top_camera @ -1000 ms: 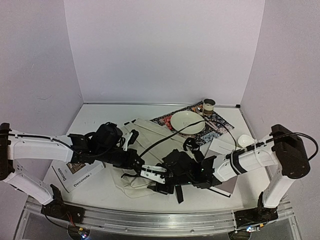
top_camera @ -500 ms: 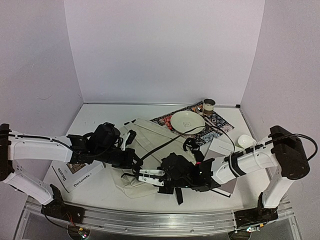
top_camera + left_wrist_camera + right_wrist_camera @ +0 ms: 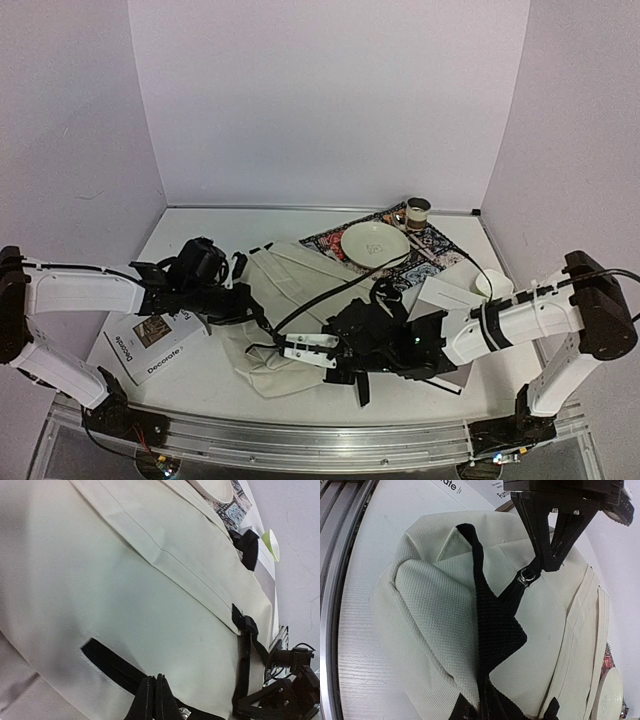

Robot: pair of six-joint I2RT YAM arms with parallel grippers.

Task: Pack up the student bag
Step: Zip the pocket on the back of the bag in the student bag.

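White tabletop (image 3: 200,235) bore the student bag (image 3: 290,290), a slack cream canvas pack lying flat at centre. Its black zipper trim (image 3: 107,660) was clenched by the left gripper (image 3: 155,690). Its coarse woven black strap (image 3: 492,625) was pinched tight by the right gripper (image 3: 479,707).

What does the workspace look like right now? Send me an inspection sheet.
Surface: white table, metal rail along the near edge.
Job's things: student bag lies flat mid-table, its near corner bunched up.
Clutter: plate on patterned mat; cup behind it; booklet near left; white card and small white bowl at right.
Hands: left hand shut on zipper pull; right hand shut on black trim.
Cables: black cable runs across the bag toward the mat.
Surroundings: plain lilac walls on three sides; nothing else seen.
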